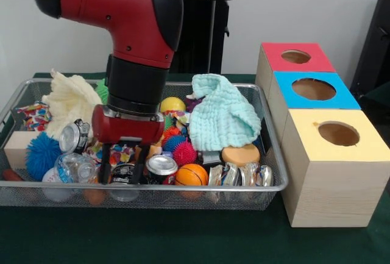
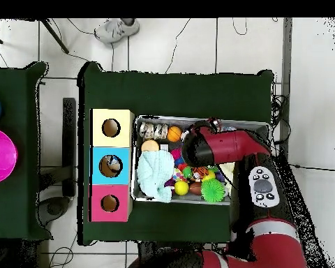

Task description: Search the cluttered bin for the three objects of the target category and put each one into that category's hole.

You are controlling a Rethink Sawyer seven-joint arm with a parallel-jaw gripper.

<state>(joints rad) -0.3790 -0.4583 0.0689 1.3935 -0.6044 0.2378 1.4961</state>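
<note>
Three wooden boxes with round holes stand at the frame's right: red-topped, blue-topped, yellow-topped. Wire mesh bin, centre-left, crowded: crushed silver cans, orange ball, mint knitted cloth, cream cloth, blue spiky ball. Gripper, lower left, fingers spread, straddling a dark can beside a red-rimmed can. Little free room near the bin's front rim.

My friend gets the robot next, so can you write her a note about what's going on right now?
Gripper: open, fingers down in the wire bin around a dark can, not clamped.
Bin is full: cans, balls, cloths.
Three boxes with holes: red, blue, yellow. The overhead view shows something inside the blue one.
Left: grab, lift, drop in the matching hole.
</note>
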